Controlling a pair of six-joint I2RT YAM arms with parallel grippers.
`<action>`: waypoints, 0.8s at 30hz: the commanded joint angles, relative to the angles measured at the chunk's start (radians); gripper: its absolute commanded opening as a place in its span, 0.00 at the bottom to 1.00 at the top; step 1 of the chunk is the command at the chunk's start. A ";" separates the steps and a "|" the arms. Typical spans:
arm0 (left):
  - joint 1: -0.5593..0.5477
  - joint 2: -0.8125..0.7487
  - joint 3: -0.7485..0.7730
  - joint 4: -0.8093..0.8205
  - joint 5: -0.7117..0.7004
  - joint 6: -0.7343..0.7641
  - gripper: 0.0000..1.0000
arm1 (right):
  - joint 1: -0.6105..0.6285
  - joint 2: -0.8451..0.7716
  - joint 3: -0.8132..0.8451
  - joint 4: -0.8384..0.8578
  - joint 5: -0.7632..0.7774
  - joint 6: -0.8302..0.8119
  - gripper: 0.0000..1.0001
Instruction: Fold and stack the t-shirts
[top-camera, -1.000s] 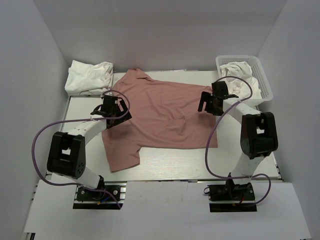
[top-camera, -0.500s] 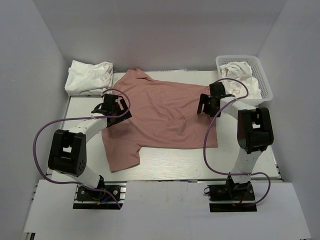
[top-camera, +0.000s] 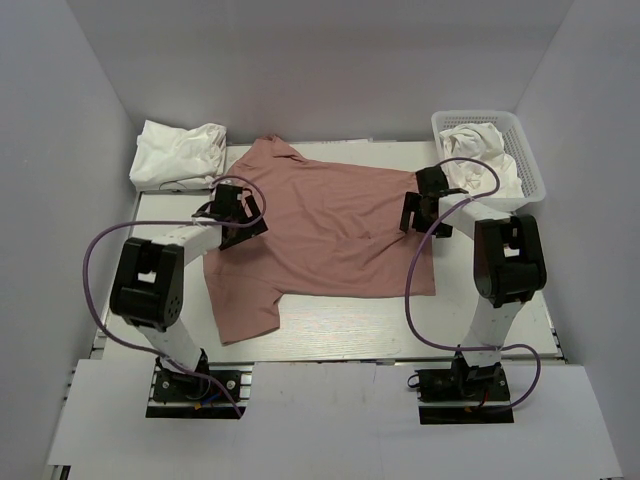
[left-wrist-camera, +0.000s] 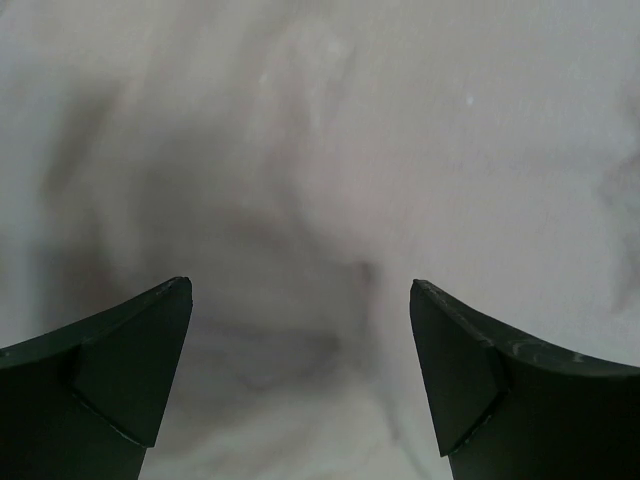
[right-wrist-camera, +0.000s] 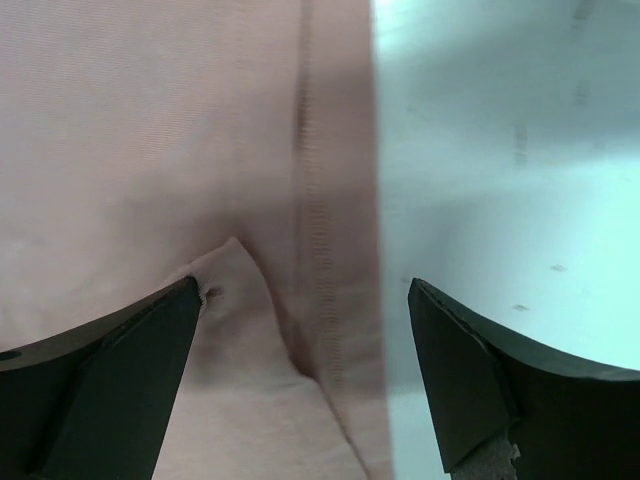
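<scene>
Overhead view of a white table (top-camera: 330, 335) with two robot arms at its near edge. At ten o'clock lies a neat stack of folded white t-shirts (top-camera: 178, 155).

The left gripper (top-camera: 238, 212) sits at the nine o'clock side of the pink t-shirt (top-camera: 330, 230), over the sleeve and shoulder area. In its wrist view the fingers are spread wide, with only blurred, rumpled cloth close below and nothing held.

The pink t-shirt lies spread open across the table's centre. Its collar is toward nine o'clock and one sleeve trails toward seven o'clock. No print shows and no fold has been made.

The right gripper (top-camera: 420, 208) is at the shirt's three o'clock edge. In its wrist view the fingers are wide apart and straddle the stitched hem. Pink cloth lies under one finger, bare table under the other, and nothing is gripped.

At two o'clock a white basket (top-camera: 532, 175) holds more white shirts (top-camera: 480, 145).

The task looks partly done: some white shirts are folded and stacked, and the pink one is laid out to be folded.
</scene>
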 joint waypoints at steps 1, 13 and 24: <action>0.003 0.080 0.089 0.036 0.022 0.015 1.00 | 0.017 -0.004 0.030 -0.063 0.206 -0.035 0.90; 0.022 0.208 0.105 -0.001 0.034 0.006 1.00 | -0.015 0.004 0.047 -0.087 0.391 -0.004 0.90; 0.031 0.186 0.096 0.027 0.128 0.024 1.00 | -0.037 -0.174 -0.029 -0.027 0.093 -0.082 0.90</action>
